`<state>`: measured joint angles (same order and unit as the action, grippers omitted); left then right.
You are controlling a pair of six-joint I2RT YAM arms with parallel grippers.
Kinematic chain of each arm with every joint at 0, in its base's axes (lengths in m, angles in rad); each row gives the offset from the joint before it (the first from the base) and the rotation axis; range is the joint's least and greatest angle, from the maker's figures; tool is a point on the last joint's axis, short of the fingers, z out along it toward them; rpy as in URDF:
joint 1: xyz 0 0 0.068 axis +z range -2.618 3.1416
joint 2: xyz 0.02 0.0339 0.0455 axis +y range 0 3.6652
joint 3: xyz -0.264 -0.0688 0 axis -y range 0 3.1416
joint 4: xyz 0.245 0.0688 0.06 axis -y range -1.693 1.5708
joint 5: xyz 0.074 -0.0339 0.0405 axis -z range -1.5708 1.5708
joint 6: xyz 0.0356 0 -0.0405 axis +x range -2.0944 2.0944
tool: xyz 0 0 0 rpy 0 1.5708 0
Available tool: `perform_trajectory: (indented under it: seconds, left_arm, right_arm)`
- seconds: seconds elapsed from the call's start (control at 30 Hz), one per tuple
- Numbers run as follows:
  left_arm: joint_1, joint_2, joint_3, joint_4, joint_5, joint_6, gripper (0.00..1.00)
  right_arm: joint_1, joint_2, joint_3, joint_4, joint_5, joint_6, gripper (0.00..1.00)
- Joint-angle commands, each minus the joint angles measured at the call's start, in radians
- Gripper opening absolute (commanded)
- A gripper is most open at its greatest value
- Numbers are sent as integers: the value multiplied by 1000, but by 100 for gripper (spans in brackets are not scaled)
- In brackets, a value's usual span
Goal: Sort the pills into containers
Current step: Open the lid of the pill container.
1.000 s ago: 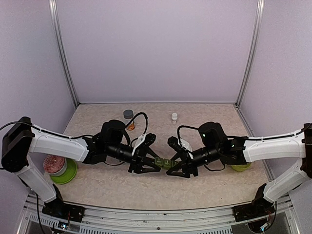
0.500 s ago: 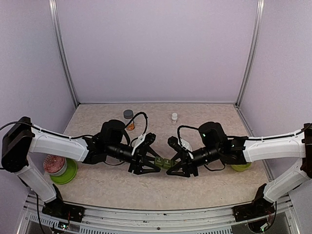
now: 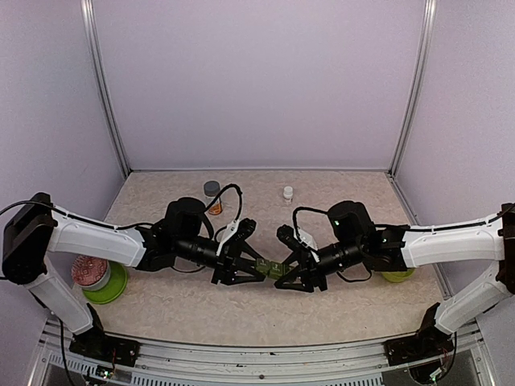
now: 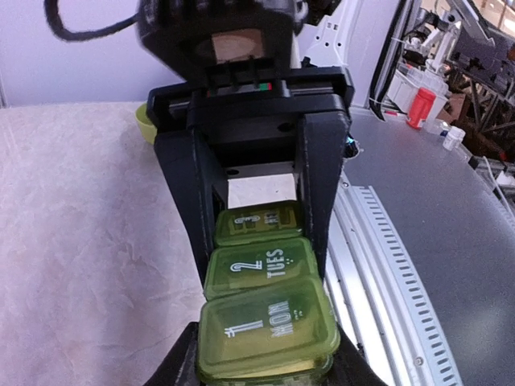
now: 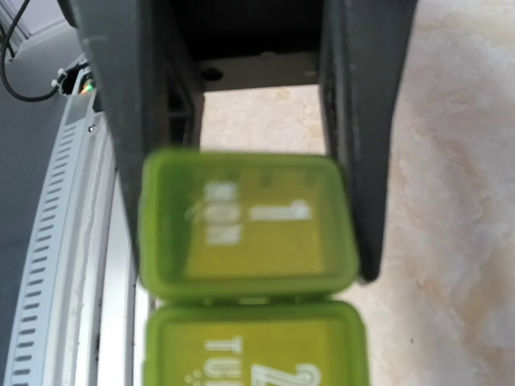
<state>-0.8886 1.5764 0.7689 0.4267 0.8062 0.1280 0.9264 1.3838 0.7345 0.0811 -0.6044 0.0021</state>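
while both arms meet over the middle of the table, the item in hand is the pill box, a short olive-green strip spanning the gap between the two hands, well forward of the bottles.

- pill box: three joined compartments in view: mon compartment, tues compartment, and third compartment, whose label is not legible. all three lids are shut. the strip hangs well above the table.
- left hand: closed on the mon end. its fingers flank that compartment tightly in the right wrist view.
- right hand: closed on the opposite end. its fingers hug the third compartment on both sides.
- pills: none loose in sight. likely stock is the grey-capped bottle and the small white bottle, both upright near the back edge and apart from each other.
- other: lime bowl at far left with a pinkish tub on or in it; second lime bowl behind the right arm, mostly hidden.

step, as judged: preparation. the box is held two-handed, to place or steady it, and no sorting has begun, since no lid is up.

next move calls for: one hand to keep its clamp on the strip as an anchor, and the other to let go and lift a single lid by its lip, without twisting the joints between compartments.
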Motion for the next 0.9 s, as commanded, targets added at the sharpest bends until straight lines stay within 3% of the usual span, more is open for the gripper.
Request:
perform_trajectory:
  seconds: [0.0,0.17,0.2,0.3,0.37,0.53,0.63,0.87]
  left_arm:
    - [5,-32,-18,56,14,-3,30]
    - [5,-30,-21,64,24,-5,23]
    - [5,-28,-18,60,21,-9,27]
    - [6,-27,-16,50,0,-11,56]
    - [11,-30,-17,48,-9,-15,67]
    - [29,-26,-26,87,-10,-58,79]
    - [45,-22,-29,105,-33,-90,93]
    - [85,11,-16,127,-60,-172,99]
  right_arm:
    - [-4,-4,13,30,-1,13,33]
    - [-4,-8,9,34,2,13,34]
    - [-4,-9,9,34,4,13,34]
    - [-4,-14,8,35,10,12,34]
    - [-3,-20,7,32,15,10,34]
    - [-3,-14,9,11,42,-2,34]
    - [-3,-12,10,-1,76,-9,34]
    - [-2,1,22,-30,126,-29,34]
